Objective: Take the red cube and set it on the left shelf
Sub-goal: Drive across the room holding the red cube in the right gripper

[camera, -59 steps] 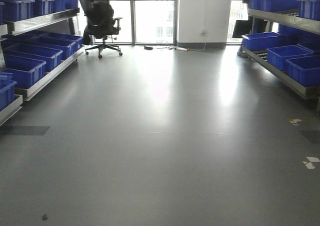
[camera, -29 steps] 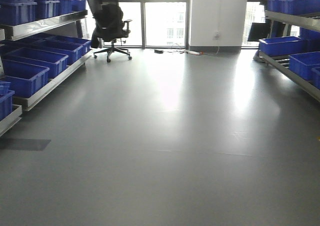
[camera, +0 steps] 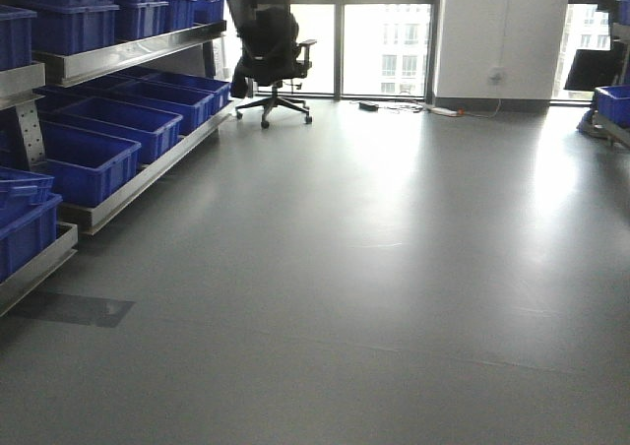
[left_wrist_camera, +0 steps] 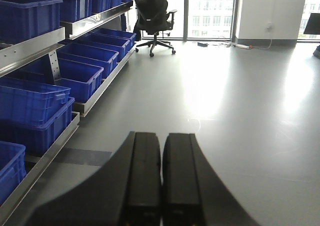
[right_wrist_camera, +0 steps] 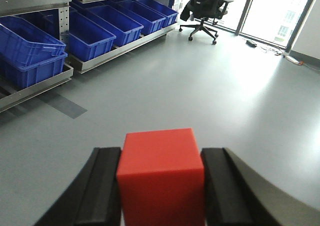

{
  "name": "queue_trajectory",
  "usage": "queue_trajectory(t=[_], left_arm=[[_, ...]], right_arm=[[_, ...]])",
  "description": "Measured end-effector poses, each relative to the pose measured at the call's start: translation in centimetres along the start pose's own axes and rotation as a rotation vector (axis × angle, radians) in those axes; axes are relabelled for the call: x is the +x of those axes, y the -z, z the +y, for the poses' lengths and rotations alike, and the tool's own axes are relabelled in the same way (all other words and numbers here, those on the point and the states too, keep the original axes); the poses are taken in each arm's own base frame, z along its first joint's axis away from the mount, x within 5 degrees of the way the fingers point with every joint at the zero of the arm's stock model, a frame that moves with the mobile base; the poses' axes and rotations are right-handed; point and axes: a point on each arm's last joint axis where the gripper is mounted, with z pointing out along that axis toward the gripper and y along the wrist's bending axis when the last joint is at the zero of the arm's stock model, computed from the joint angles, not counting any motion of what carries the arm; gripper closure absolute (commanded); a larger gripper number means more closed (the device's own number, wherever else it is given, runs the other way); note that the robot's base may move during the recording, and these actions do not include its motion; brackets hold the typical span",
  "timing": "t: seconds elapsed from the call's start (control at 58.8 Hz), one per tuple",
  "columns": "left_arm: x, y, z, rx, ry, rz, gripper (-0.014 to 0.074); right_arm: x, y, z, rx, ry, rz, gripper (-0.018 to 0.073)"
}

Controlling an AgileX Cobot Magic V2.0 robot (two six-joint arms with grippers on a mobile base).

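The red cube fills the bottom of the right wrist view, clamped between the black fingers of my right gripper, which is shut on it above the grey floor. My left gripper is shut with its two black fingers pressed together and nothing between them. The left shelf, a metal rack loaded with blue bins, runs along the left side of the front view. The same shelf shows in the left wrist view, and the shelf also shows at upper left of the right wrist view. Neither gripper shows in the front view.
A black office chair stands at the far end of the left shelf by the windows. A power strip and cables lie near the white pillar. Another blue bin sits at the far right. A dark floor patch lies beside the shelf.
The front view has swung left: the left shelf and the chair have shifted right and grown larger in the frame, and the right shelf has nearly left the frame.
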Motion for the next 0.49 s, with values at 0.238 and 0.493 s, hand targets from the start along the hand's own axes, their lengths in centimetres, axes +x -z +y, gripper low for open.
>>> queue_trajectory(t=[0.238,0.493], left_arm=[[0.00,0.00,0.00,0.000,0.000,0.000,0.0495],[0.00,0.00,0.00,0.000,0.000,0.000,0.0495]], right_arm=[[0.00,0.00,0.00,0.000,0.000,0.000,0.0497],[0.00,0.00,0.00,0.000,0.000,0.000,0.0497]])
